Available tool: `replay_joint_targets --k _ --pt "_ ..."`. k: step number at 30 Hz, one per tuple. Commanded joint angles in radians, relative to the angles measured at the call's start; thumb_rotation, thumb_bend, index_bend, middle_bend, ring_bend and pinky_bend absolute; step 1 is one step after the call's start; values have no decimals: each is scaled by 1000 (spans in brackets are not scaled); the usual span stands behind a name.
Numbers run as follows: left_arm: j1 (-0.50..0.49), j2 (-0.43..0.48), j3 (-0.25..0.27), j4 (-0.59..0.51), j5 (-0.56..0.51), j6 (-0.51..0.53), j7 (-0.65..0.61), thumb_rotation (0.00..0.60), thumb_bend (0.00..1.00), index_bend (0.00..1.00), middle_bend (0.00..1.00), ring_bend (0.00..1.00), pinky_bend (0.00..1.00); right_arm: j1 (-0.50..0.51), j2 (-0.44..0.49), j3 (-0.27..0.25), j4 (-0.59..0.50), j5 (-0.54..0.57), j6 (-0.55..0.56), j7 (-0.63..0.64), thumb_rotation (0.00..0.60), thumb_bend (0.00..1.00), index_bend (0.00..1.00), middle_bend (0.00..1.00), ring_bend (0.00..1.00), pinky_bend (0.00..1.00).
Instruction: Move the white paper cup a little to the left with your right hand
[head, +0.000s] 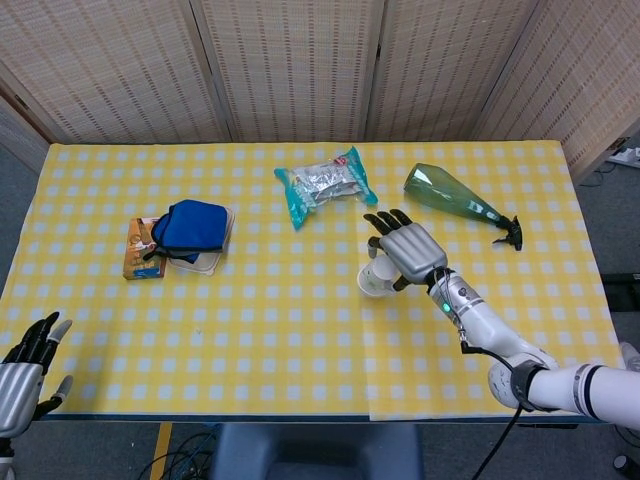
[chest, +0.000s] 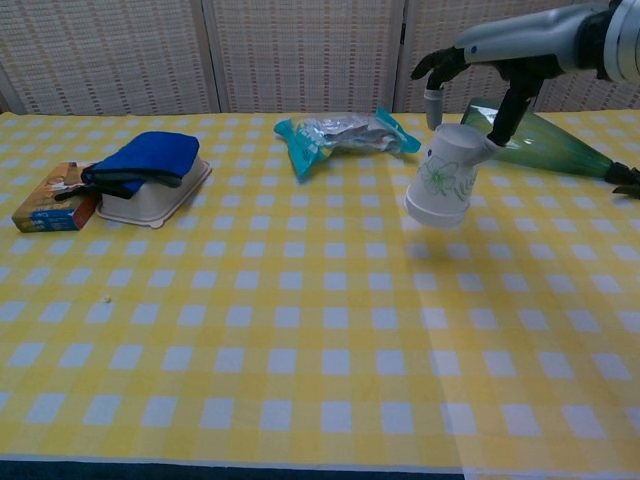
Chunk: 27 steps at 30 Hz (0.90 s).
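Observation:
The white paper cup (chest: 443, 178) with a green leaf print hangs upside down and tilted above the yellow checked tablecloth. My right hand (chest: 487, 62) grips its upper end from above, with the rim (head: 374, 282) pointing down and to the left. From the head view, the right hand (head: 407, 250) covers part of the cup. My left hand (head: 22, 372) shows at the bottom left corner, off the table's near edge, fingers spread and holding nothing.
A green glass bottle (head: 453, 196) lies on its side behind the right hand. A teal and silver snack bag (head: 323, 184) lies at the back centre. At the left, a blue cloth (head: 191, 226) sits on a white tray beside a brown box (head: 138, 250).

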<state>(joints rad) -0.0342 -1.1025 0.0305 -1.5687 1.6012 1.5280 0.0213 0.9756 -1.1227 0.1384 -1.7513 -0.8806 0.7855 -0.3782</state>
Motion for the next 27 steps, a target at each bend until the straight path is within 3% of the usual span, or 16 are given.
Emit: replay_joint_targets --k 1,8,27 --pt "0 1 1 -1 3 1 -1 600 382 0 0 44 291 2 4 -3 -11 11 10 -14 600 169 404 26 0 0" --pt "3 5 5 -2 12 10 -7 600 382 0 0 44 291 18 -90 -75 80 81 -25 -86 600 168 404 26 0 0" --pt "3 4 5 -5 13 10 -4 600 382 0 0 44 291 14 100 23 -166 43 85 -66 600 169 404 26 0 0"
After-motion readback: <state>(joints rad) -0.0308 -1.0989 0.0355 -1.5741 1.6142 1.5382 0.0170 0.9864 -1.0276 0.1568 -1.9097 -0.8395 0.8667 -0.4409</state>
